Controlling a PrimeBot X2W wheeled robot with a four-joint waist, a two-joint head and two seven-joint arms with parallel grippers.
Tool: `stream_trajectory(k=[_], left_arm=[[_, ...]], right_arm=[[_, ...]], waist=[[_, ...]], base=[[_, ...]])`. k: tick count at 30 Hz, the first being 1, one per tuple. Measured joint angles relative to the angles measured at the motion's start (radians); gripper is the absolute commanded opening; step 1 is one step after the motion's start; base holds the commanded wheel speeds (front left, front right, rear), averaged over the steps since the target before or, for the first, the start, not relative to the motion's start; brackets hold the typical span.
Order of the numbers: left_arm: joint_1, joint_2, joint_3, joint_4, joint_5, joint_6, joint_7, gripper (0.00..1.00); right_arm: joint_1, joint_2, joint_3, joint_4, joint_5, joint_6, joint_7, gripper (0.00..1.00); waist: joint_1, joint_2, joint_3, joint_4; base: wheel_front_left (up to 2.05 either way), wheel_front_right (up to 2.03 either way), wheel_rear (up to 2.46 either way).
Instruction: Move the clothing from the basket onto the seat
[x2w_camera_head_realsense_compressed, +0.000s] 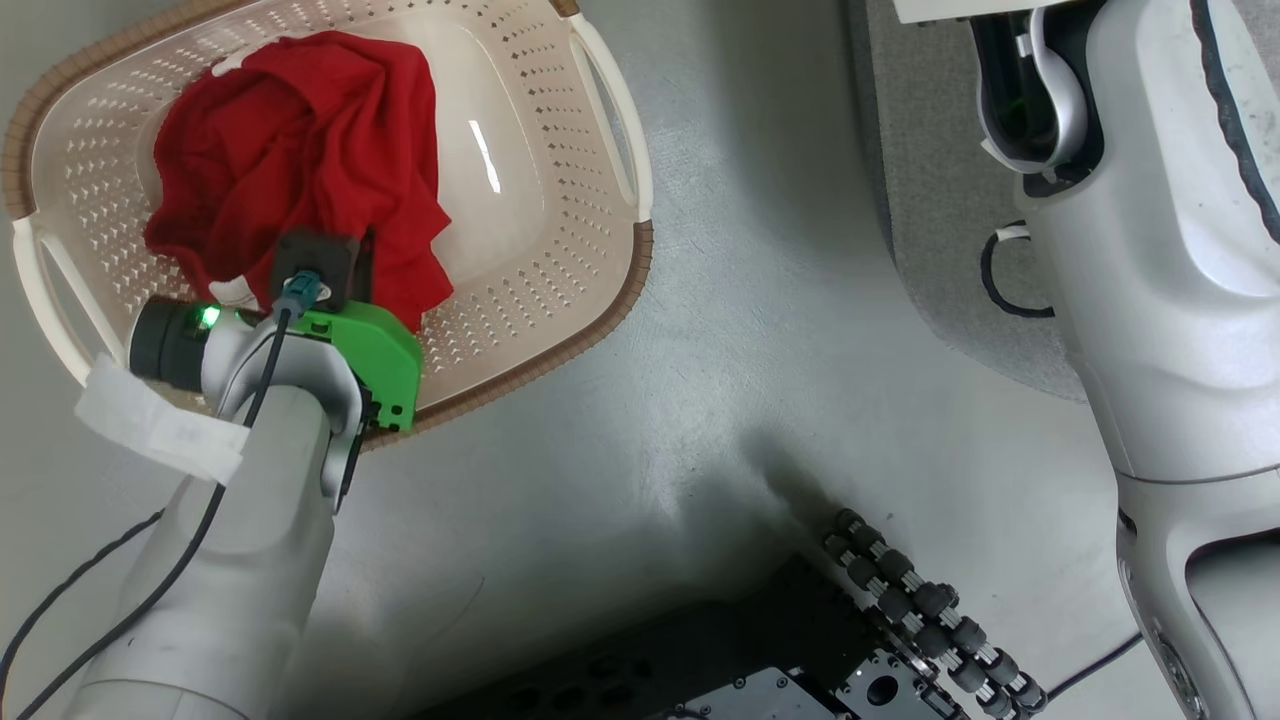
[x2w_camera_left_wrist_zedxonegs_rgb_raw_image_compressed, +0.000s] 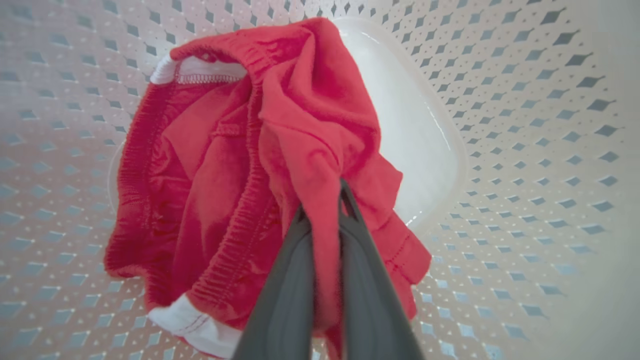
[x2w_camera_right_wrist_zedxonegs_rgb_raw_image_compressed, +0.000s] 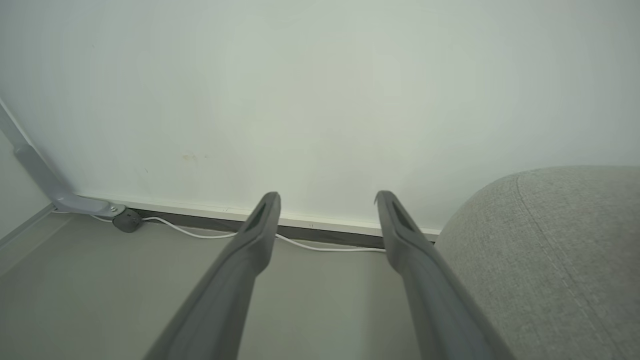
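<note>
The left hand reaches down into the basket, its two dark fingers pinched shut on a fold of the red clothing. The clothing lies bunched in the basket's left half. Farther off, the right hand hangs with its fingers spread wide, holding nothing, just beside the grey seat.

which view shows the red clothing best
The left wrist view: the clothing is close up, waistband and white trim clear, a fold pinched in the shut left claw. The head view gives a crumpled heap in the basket, partly behind the left arm. The right wrist view faces wall and seat.
</note>
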Motion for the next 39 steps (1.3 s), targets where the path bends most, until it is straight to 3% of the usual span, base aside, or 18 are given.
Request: stream_trajectory(k=[17,39], left_arm=[[-0.015,-0.04,-0.04,-0.049,-0.008,-0.079,-0.103,0.0],[-0.006,-0.06,-0.02,-0.166,-0.081,-0.095,-0.118,0.0]], right_arm=[[0.071,0.0,-0.02,0.052,-0.005,-0.007,0.0,1.0],[0.317,-0.023,-0.081,0.152,-0.021,-0.003,0.0,1.0]], waist=[[-0.0001,0.0,-0.102,0.034],[-0.0001,0.0,-0.385,0.164]], base=[[0.0,0.0,0.0],[0.0,0.0,0.0]])
